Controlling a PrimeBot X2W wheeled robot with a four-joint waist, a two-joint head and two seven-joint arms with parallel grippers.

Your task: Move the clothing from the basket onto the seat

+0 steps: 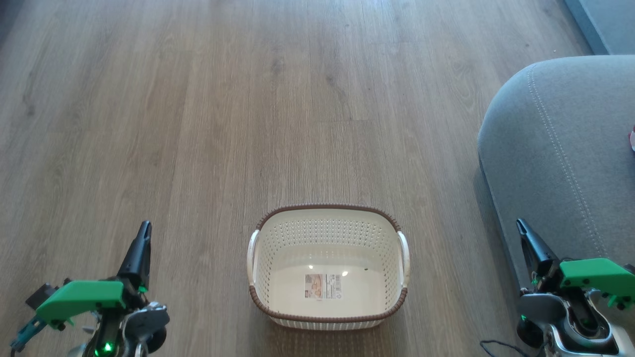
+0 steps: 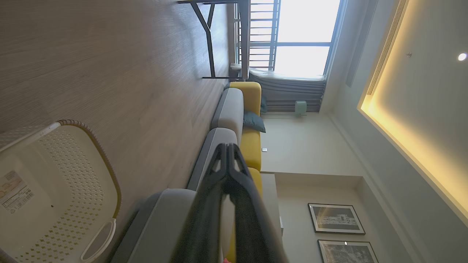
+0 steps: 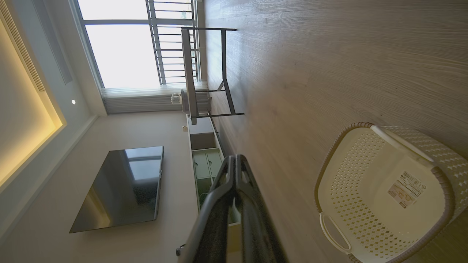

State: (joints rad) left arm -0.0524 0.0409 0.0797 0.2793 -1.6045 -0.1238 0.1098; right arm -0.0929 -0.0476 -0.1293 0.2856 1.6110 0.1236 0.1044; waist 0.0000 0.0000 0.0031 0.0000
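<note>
Jaws closed, empty, on left gripper (image 1: 145,229) and right gripper (image 1: 520,226); basket (image 1: 327,207) between; possibly clothing (image 1: 632,140) on seat (image 1: 555,148).

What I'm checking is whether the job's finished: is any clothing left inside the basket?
No, in the head view the basket holds nothing but a label stuck on its bare bottom.

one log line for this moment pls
basket: empty, on floor | seat: right of basket | left gripper: shut, holding nothing | right gripper: shut, holding nothing
</note>
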